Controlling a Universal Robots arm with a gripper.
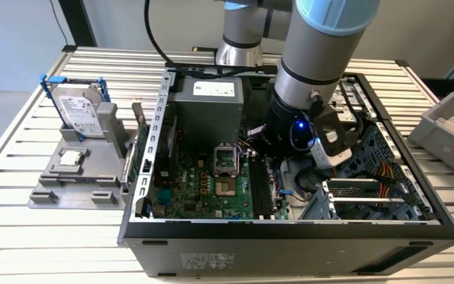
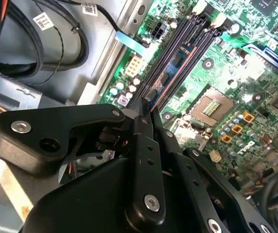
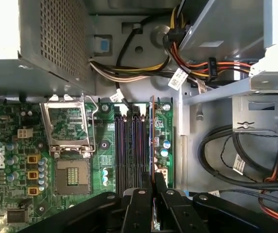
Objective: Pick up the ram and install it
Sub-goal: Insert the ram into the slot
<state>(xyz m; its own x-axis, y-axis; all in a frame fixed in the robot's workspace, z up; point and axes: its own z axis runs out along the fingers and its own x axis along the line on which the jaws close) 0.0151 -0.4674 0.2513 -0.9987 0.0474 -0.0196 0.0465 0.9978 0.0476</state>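
gripper (image 3: 153,187) clamps ram (image 3: 152,141) (edge-on) over slots (image 3: 129,150).

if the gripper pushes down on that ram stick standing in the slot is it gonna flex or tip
The ram is a thin board seen edge-on, so it probably tips sideways easily if pressed off-centre. The gripper pinches it near the middle, so either end may seat unevenly. It looks stiff along its length, yet thin enough to be fragile against the slots.

Slatted metal table (image 1: 38,236), pale wall (image 1: 14,35) behind, grey bin (image 1: 448,127), perhaps plastic
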